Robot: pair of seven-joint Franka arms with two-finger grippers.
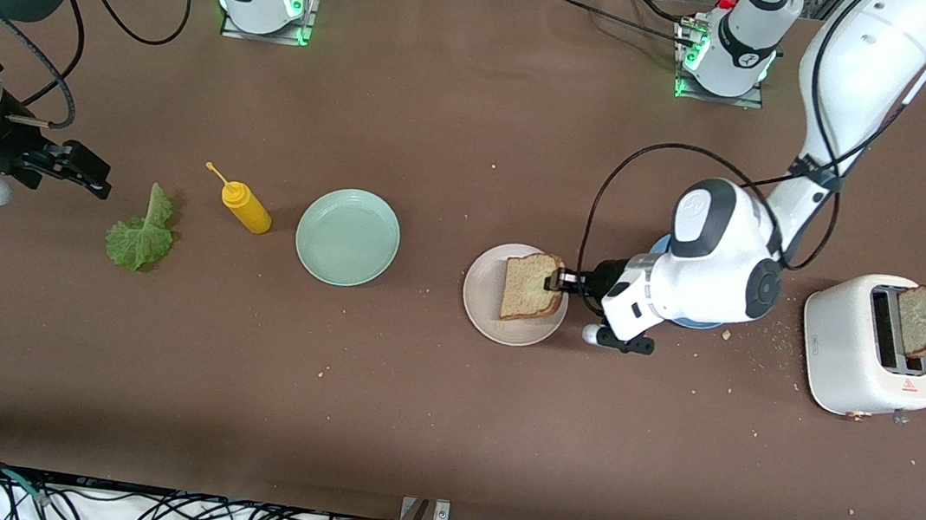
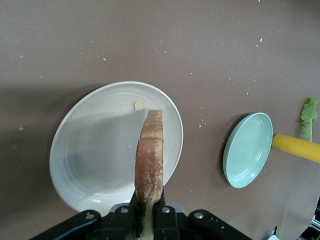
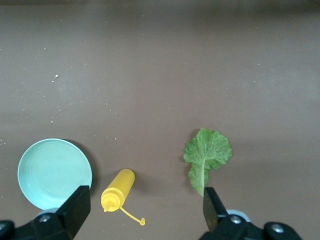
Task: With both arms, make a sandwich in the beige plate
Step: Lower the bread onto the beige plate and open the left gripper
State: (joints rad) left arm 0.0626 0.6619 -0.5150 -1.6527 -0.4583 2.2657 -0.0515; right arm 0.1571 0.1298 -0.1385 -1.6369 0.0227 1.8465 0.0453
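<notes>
Crumb-strewn brown bench (image 1: 426,430); toaster (image 1: 867,350) at the left arm's end, probably holding bread; left gripper (image 1: 563,281) pinches a bread slice (image 1: 530,285) over the beige plate (image 1: 484,319); right gripper (image 1: 81,168) gapes empty near the lettuce (image 1: 139,236)

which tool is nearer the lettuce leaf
Right. The right tool hangs open beside the lettuce leaf; the left tool is over the beige plate, shut on a bread slice.

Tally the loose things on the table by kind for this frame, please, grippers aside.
Bread slices: 2 (one held by the left gripper over the beige plate, one in the toaster)
Plates: 3 (beige, mint-green plate, blue plate mostly hidden under the left arm)
Lettuce leaf: 1
Yellow bottle: 1
Toaster: 1
Total: 8
</notes>
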